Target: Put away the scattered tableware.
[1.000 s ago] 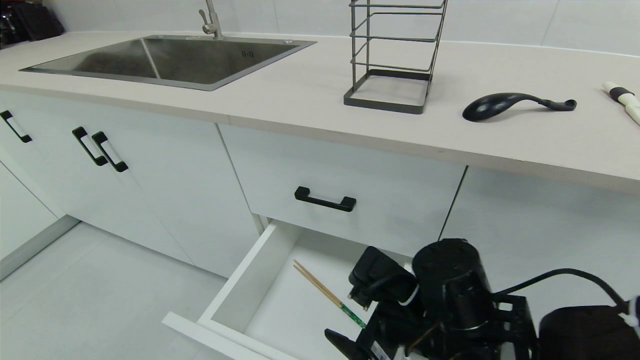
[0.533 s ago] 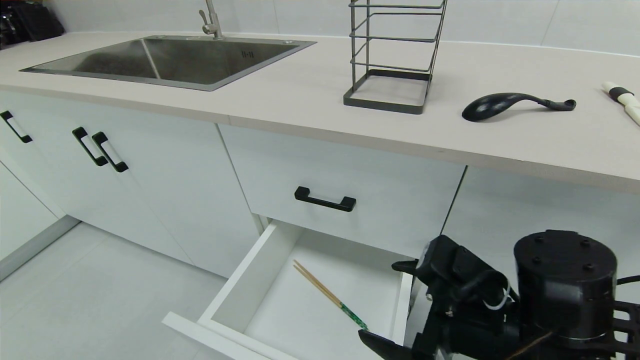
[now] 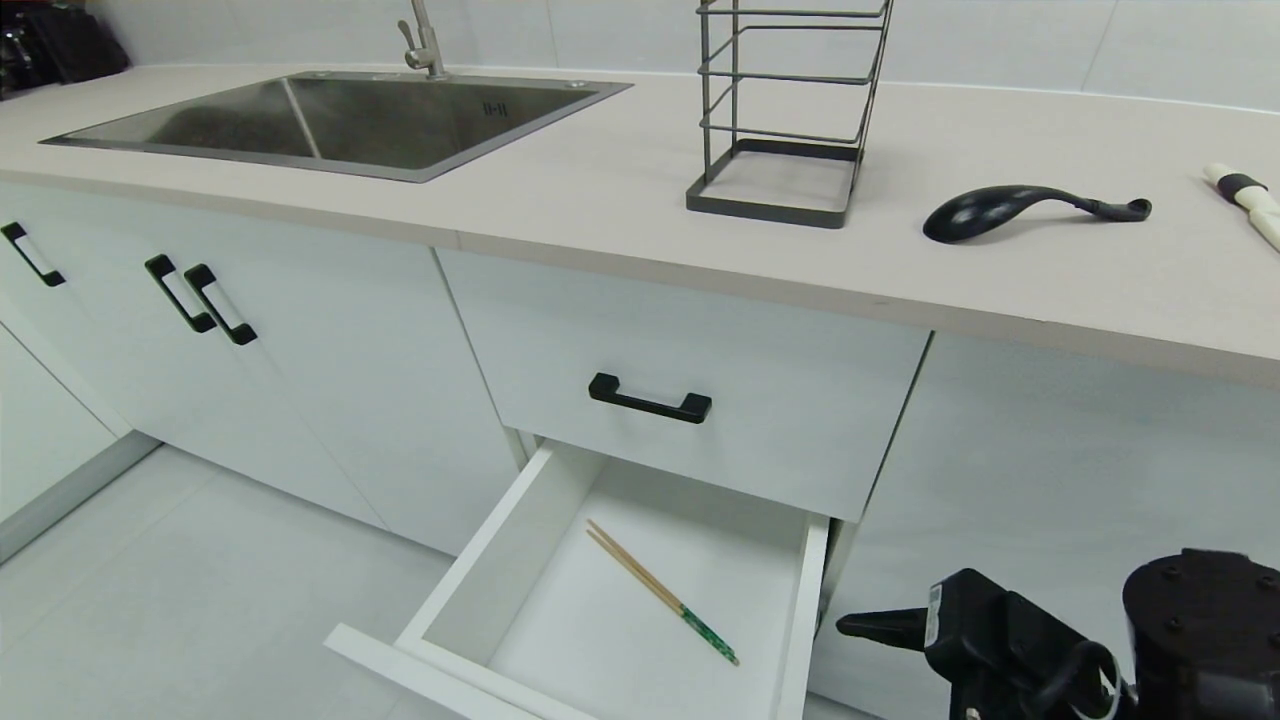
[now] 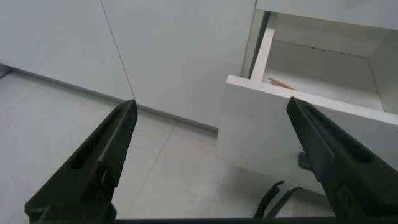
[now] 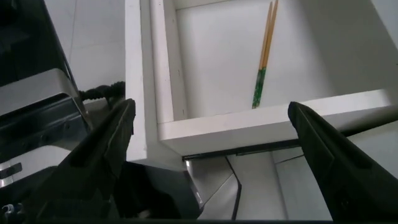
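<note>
While you look down from the head, wooden chopsticks (image 3: 662, 592), green-patterned at one end, lie in the open white drawer (image 3: 500, 565); a black spoon (image 3: 985, 210) rests on the counter (image 3: 600, 200). Your left wrist shows the left fingers (image 4: 99, 168) spread wide, empty. Your right wrist shows the right fingers (image 5: 336, 168) likewise apart above the drawer.

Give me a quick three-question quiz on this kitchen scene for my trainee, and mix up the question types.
1. True or false: the chopsticks lie inside the open drawer.
2. Which thing lies on the counter near the wire rack? A) black spoon B) white plate C) red cup
3. Fill in: the right gripper is ____ (open or shut).
Key: 1 true; 2 A; 3 open.
</note>
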